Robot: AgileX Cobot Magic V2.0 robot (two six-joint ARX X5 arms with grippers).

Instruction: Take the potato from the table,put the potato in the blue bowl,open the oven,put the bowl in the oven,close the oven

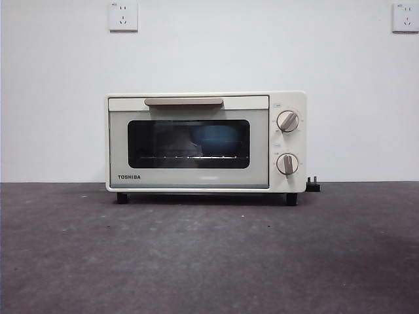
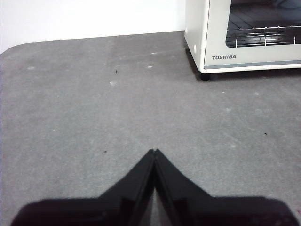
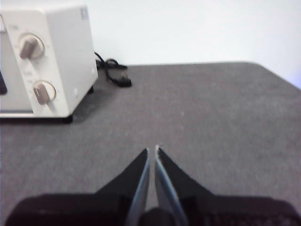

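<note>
Oven shut with the bowl inside; the task looks finished.

The left claw [image 2: 154, 151] hangs over bare desk [image 1: 209, 261] beside the oven [image 1: 205, 141], jaws pressed together on nothing. Through the dark glass of the closed door, the blue bowl [image 1: 215, 139] sits on the rack; the potato cannot be made out. The right claw [image 3: 151, 149] hangs off the knob side, jaws nearly touching, empty.

Even soft light, right wrist view blurred
</note>
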